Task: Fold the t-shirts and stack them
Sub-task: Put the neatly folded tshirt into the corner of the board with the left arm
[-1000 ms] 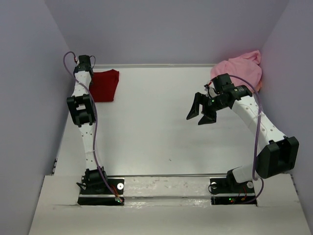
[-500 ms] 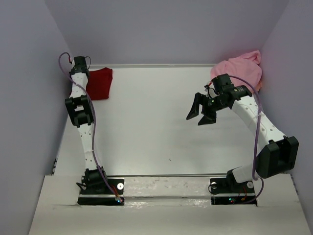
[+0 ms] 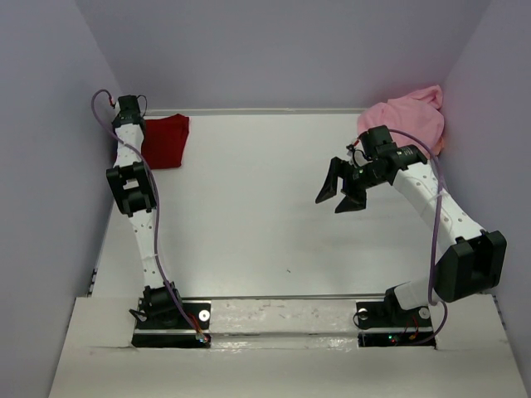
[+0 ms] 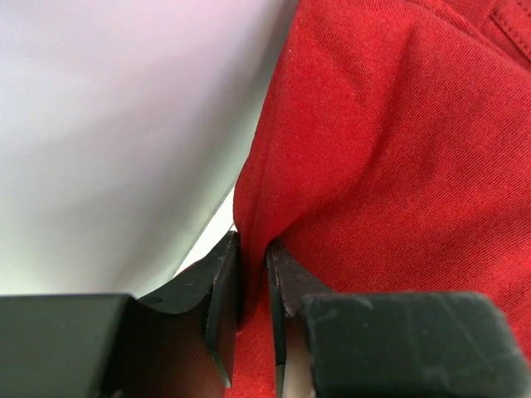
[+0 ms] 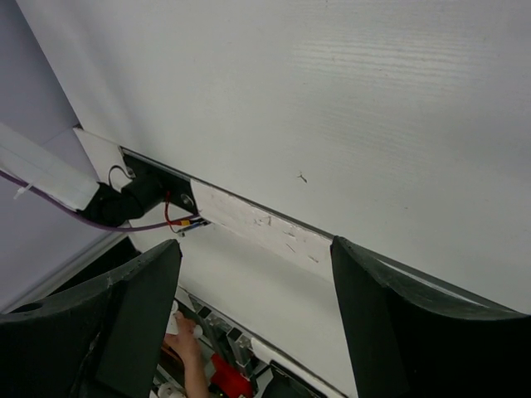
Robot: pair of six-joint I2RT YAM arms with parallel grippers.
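Left arm's dragged the dark red t-shirt (image 3: 164,141) further into the far-left corner. Left gripper (image 4: 253,282) is barely parted around a fold, can't tell if it's gripping. Right gripper (image 3: 342,192) is wide open and empty, with the pink t-shirt (image 3: 406,116) heaped behind it, far-right.

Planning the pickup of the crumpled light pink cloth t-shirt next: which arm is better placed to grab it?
Right. The right gripper hangs open and empty near the light pink t-shirt in the far right corner; the left gripper is across the table, pinching the dark red cloth t-shirt.
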